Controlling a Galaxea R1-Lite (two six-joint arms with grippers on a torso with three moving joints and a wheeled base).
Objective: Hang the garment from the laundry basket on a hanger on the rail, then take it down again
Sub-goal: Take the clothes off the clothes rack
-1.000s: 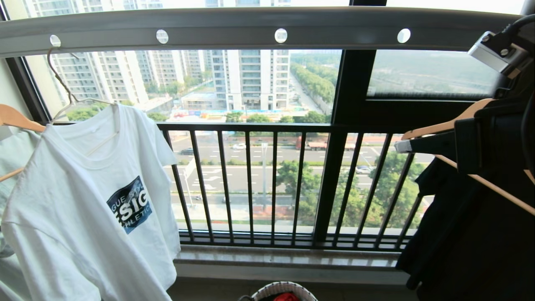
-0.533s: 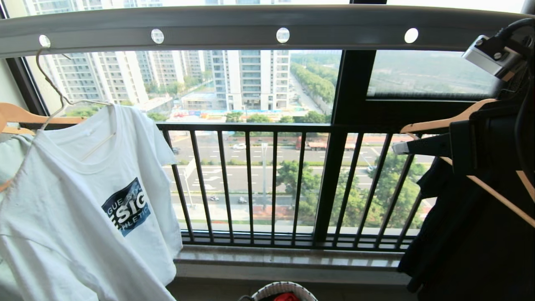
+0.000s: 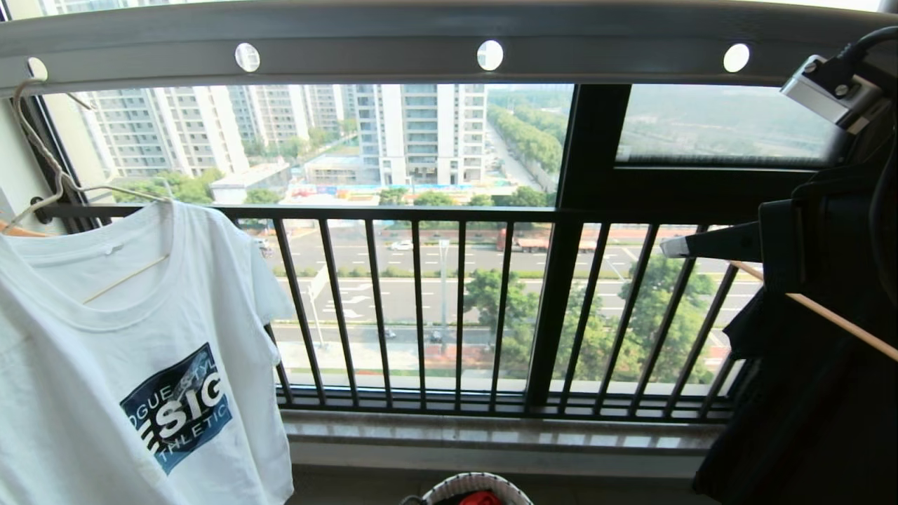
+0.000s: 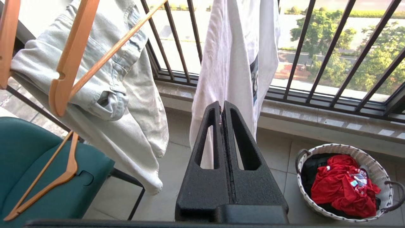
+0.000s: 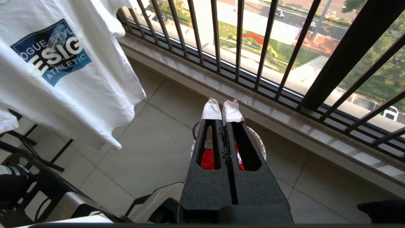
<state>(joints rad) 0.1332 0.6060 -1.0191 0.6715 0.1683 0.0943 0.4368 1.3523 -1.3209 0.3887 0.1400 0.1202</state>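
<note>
The garment (image 3: 105,365), a white T-shirt with a dark blue chest logo, hangs on the thin cream hanger (image 3: 62,184). The hanger's hook sits in the leftmost hole of the grey rail (image 3: 365,52). In the left wrist view my left gripper (image 4: 221,106) is shut just in front of the garment's (image 4: 234,57) lower part, and no cloth shows between its fingers. The laundry basket (image 4: 305,193) stands on the floor below the window, also seen as a rim (image 3: 477,482) in the head view. My right gripper (image 5: 222,109) is shut and empty above the laundry basket (image 5: 261,142); it shows at the right (image 3: 665,247).
A red garment (image 4: 341,186) lies in the basket. A pale denim garment (image 4: 126,104) hangs on a wooden hanger (image 4: 68,63) beside the T-shirt, above a green chair (image 4: 47,171) with another wooden hanger on it. Black clothes (image 3: 807,393) hang at the right. The black window railing (image 3: 456,308) stands behind.
The rail has swung: its holes spread apart, and the T-shirt with its hanger slid left and lower. The black clothes shifted right. The window bars and my right gripper kept still.
</note>
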